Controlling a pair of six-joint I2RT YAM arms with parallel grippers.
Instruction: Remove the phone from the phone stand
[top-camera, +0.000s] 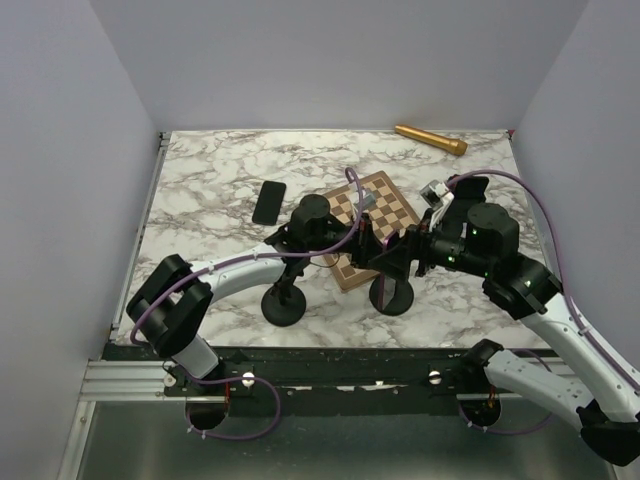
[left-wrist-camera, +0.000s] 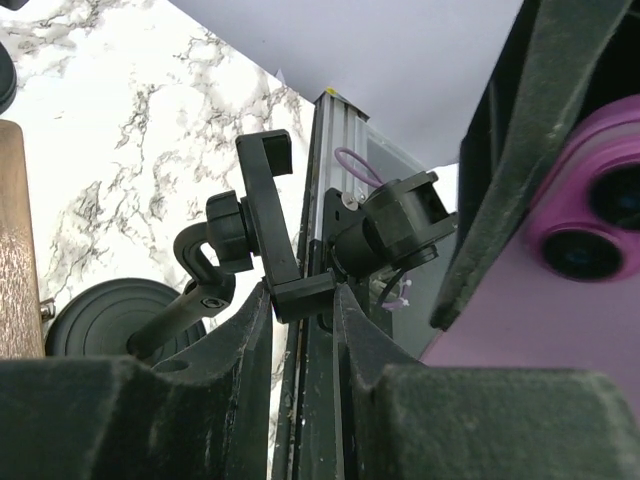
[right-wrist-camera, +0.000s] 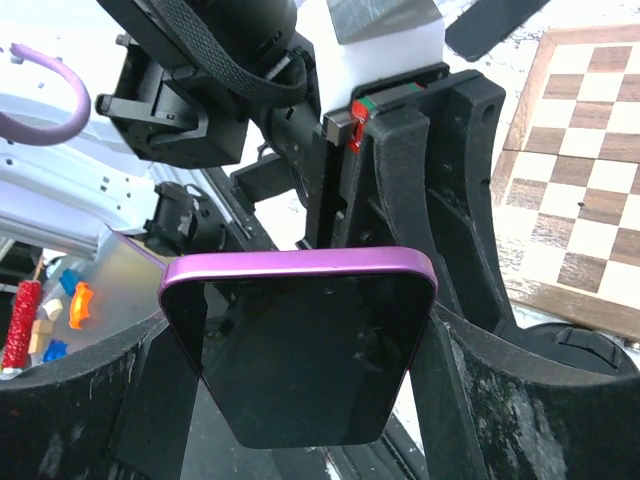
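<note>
A purple phone with a dark screen is pinched by its side edges between my right gripper's fingers, held clear of the stand. Its back with camera lenses fills the right of the left wrist view. The black phone stand has an empty cradle and a round base. My left gripper is shut on the cradle's bottom lip. In the top view both grippers meet mid-table, left and right, above a stand base.
A second round stand base sits under the left arm. A black phone lies flat on the marble table. A chessboard lies under the grippers. A gold cylinder lies at the back right. Grey walls enclose the table.
</note>
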